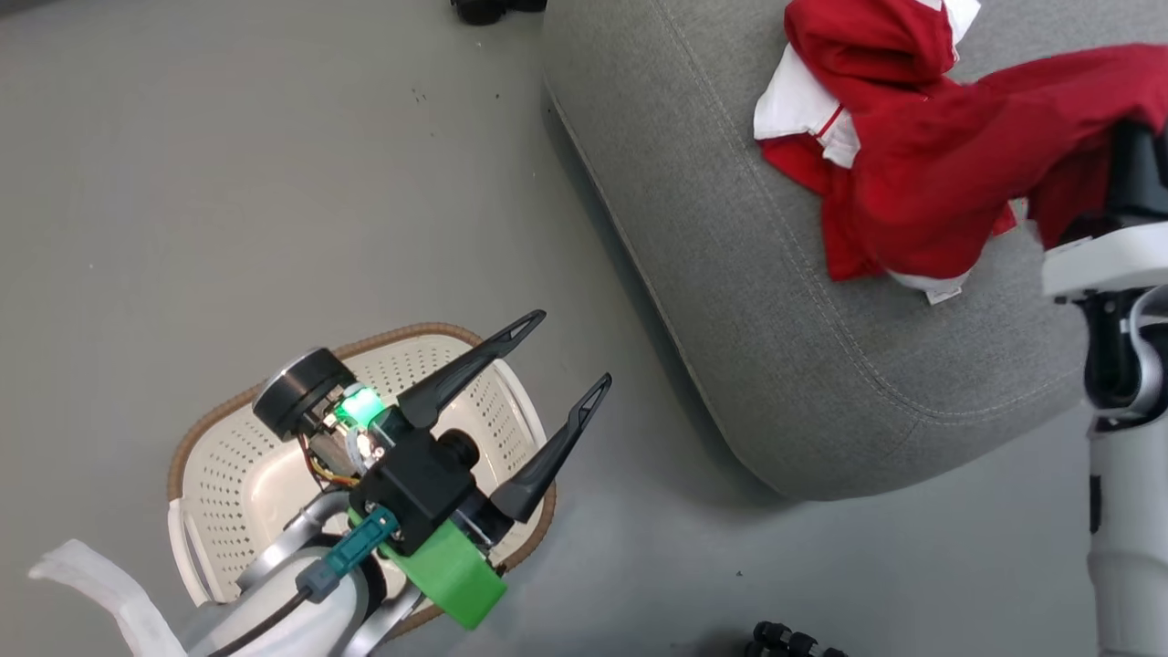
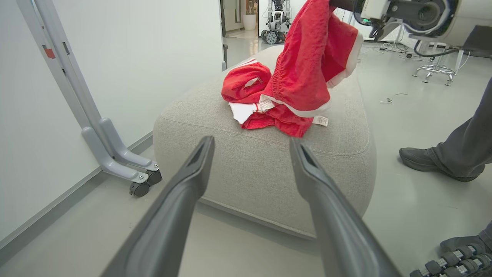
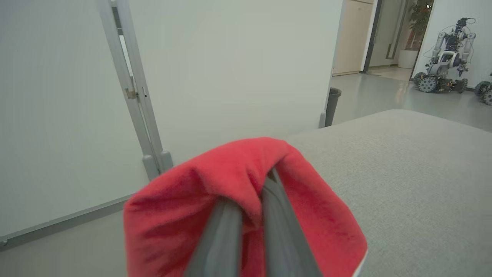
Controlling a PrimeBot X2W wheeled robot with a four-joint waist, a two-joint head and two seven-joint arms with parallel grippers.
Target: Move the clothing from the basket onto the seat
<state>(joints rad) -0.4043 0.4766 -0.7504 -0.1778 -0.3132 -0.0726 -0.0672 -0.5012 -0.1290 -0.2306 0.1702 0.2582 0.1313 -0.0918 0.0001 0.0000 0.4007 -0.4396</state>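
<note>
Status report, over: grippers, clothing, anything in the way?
Left gripper open, empty, over the basket. Right gripper shut on the shorts, hanging above the seat; shirt lies there. Person's foot beside the seat.

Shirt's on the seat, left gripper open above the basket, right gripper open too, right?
No: the right gripper is shut on the shorts, as the right wrist view shows. The shirt is on the seat, and the left gripper is open above the basket.
</note>
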